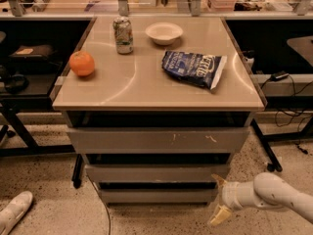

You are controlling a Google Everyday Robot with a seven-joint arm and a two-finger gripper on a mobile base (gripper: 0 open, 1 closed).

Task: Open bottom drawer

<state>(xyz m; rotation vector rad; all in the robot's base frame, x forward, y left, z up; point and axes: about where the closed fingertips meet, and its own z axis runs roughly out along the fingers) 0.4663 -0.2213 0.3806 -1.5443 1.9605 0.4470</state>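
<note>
The bottom drawer point(156, 196) is the narrowest, lowest grey front of the cabinet. It sits flush and closed under the mid-width front point(156, 173) and the wide scratched front point(156, 140). My gripper point(218, 198) is low at the right, just beside the bottom drawer's right end. Its pale fingers point(220, 214) are spread apart, one above the other, and hold nothing. My white arm point(279, 195) reaches in from the right edge.
On the cabinet top point(146, 92) lie an orange point(81, 63), a can point(123, 35), a white bowl point(164, 33) and a blue chip bag point(194, 68). Dark desks flank both sides. A cable point(100, 204) runs down the floor; a shoe point(14, 214) lies at the lower left.
</note>
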